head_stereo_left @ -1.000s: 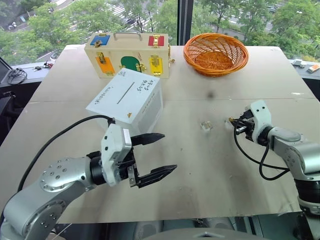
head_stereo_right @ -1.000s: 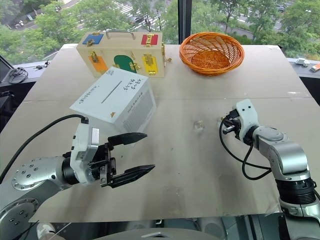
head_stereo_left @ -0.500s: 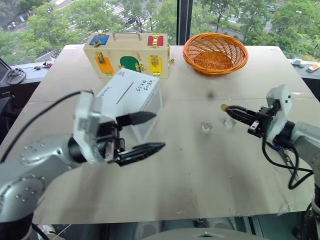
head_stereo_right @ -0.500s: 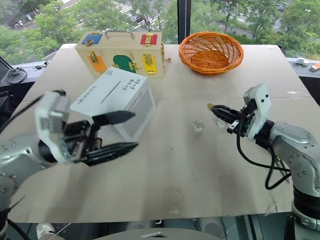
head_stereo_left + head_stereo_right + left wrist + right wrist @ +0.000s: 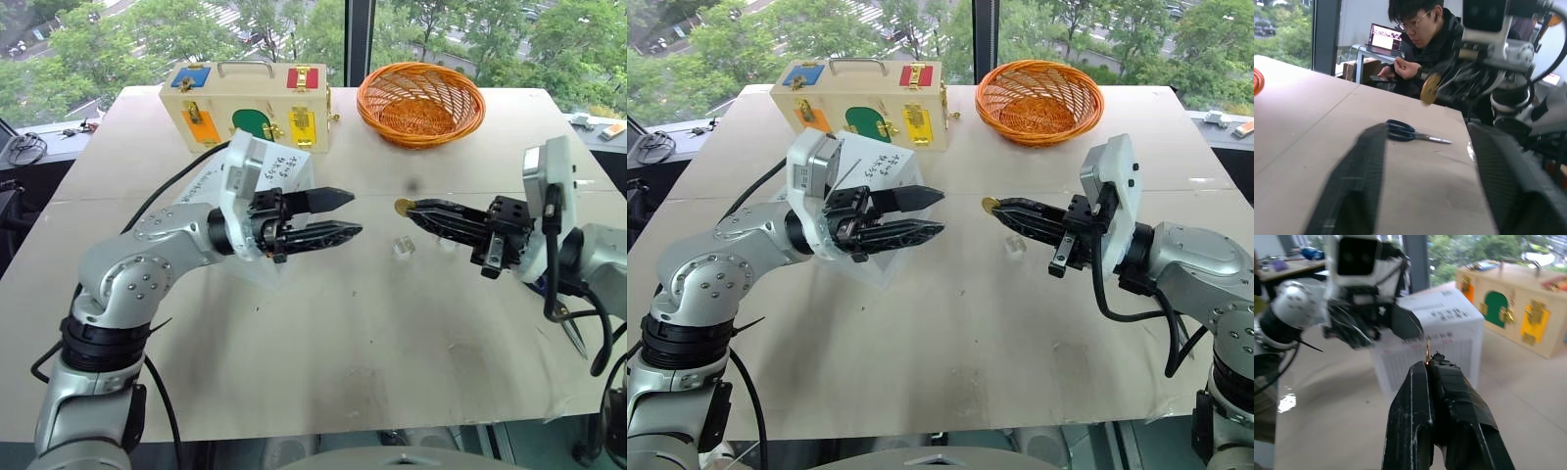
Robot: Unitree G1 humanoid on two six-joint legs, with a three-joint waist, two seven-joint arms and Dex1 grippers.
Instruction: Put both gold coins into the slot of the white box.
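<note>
A gold coin is pinched at the tip of my right gripper, which is shut on it and held level above the table, pointing left. Facing it a short gap away, my left gripper points right, open with nothing between its fingers. The left wrist view has the coin straight ahead. The coin stands edge-on in the right wrist view. The white box with black writing stands behind my left hand, which hides most of its slot.
A tan wooden case with coloured doors and an orange basket stand at the table's far side. A small clear holder lies below the grippers. Blue scissors lie on the table's right part; a person sits beyond it.
Both arms rose and closed in on each other over the table's middle. The right gripper carried the coin left toward the left gripper, whose jaws have narrowed.
</note>
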